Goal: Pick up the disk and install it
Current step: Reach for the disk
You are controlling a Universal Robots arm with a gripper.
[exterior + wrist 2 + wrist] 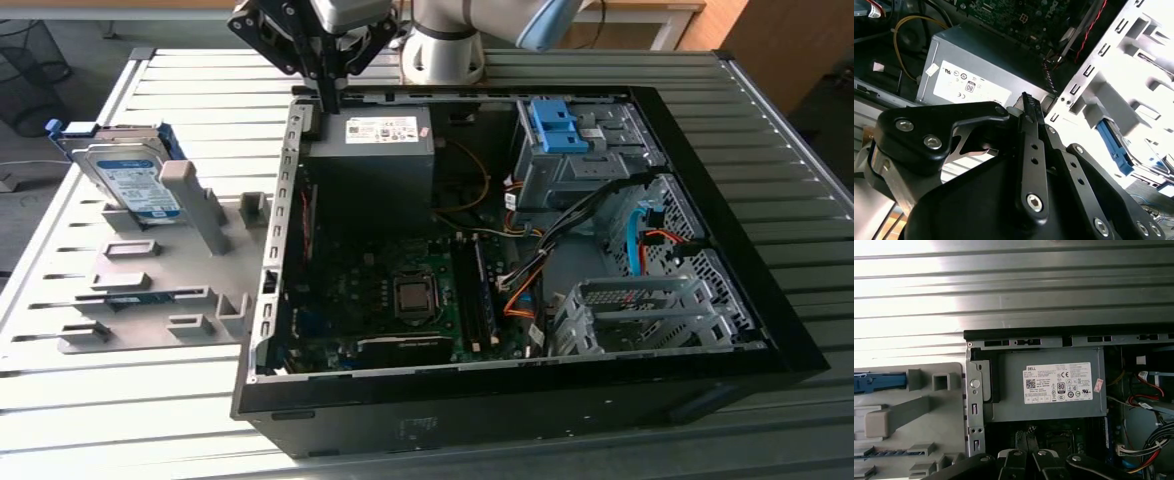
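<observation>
Your gripper's (327,100) two black fingers (1031,150) are pressed together with nothing between them. Their tips hang just above the far rim of the open black computer case (767,290), at the corner on the exterior view's left. In both wrist views the nearest thing to the tips is the dark grey metal box with a white sticker (1049,390), which sits inside the case in that same corner.

The case also holds a green circuit board (387,290) on its floor, bundles of coloured cables (534,270) and grey metal drive cages. A bare blue plastic clip (554,125) sits on top of the far cage.

Beside the case, on the exterior view's left, a flat pale grey rack with raised blocks and slots (80,300) lies on the ribbed metal table (107,420). The silver hard drive with a white-and-blue label and blue plastic frame (127,180) stands in the rack's far end, well apart from your gripper. It is upright, not tilted, beside a grey post. Its long axis rises steeply and its label faces the camera.
</observation>
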